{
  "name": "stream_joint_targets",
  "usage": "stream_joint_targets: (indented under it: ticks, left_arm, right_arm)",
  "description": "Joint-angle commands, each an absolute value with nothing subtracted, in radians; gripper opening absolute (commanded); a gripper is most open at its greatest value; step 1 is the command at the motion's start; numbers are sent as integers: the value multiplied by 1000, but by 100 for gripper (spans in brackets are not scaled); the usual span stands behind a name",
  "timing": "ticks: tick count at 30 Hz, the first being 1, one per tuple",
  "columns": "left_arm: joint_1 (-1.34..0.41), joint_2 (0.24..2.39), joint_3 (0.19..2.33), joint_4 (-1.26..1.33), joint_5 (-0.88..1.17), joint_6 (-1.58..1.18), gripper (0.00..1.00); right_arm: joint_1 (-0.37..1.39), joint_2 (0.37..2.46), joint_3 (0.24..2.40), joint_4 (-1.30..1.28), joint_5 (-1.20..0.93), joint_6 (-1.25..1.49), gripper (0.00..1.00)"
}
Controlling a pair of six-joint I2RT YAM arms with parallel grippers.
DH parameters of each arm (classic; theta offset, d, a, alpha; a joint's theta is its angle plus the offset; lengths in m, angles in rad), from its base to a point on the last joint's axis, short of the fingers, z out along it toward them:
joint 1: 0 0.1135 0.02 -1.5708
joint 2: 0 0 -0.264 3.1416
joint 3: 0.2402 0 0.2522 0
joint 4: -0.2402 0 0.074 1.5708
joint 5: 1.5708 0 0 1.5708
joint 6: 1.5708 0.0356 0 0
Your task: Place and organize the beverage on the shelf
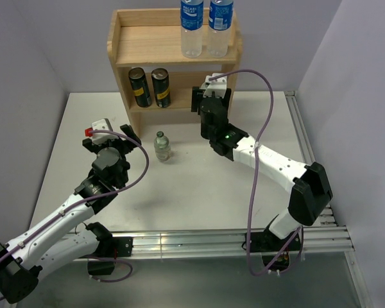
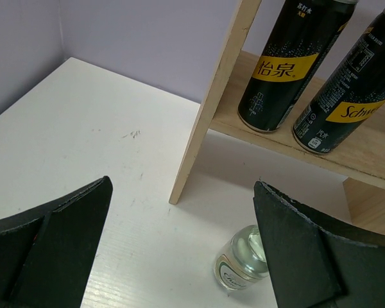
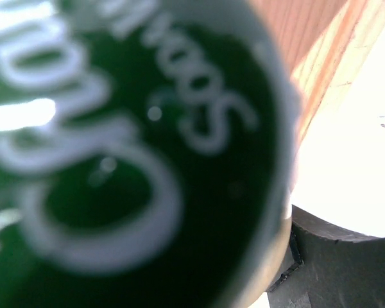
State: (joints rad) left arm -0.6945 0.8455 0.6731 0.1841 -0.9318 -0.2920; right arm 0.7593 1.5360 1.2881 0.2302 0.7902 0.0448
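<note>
The white table [image 1: 199,192] carries the wooden shelf [image 1: 147,45] at its far edge, against the back wall. The right arm reaches in from the near right, and the right hand [image 1: 212,93] is at the right part of the lower tier. In the right wrist view a blurred green cap [image 3: 128,147] with white lettering fills nearly everything, with one finger [image 3: 346,256] just beside it at the lower right. I cannot tell whether that hand is clamped on it. The left hand [image 1: 109,136] hangs over the table left of centre, facing the shelf, with its fingers wide apart and nothing between them. In its wrist view the shelf's left side panel [image 2: 224,83] stands straight ahead of it. Two plastic bottles [image 1: 192,29] [image 1: 220,25] stand upright side by side on the right half of the top tier. Two dark cans [image 1: 140,86] [image 1: 161,87] stand side by side on the left of the lower tier, so that part is taken. A glass bottle [image 1: 162,145] stands upright on the table in front of the shelf, between the two hands and touching neither. In the left wrist view it is partly hidden behind the right finger [image 2: 308,256].
</note>
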Motion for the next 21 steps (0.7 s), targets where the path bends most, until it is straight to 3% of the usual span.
stream_joint_targets:
  ticks: [1, 21]
  left_arm:
    - [-698, 830, 663, 221, -933, -273, 99]
    - [-698, 842, 658, 232, -928, -267, 99]
  right_arm:
    - [726, 1543, 1388, 316, 772, 21, 0]
    - [600, 1640, 1437, 302, 742, 78, 0]
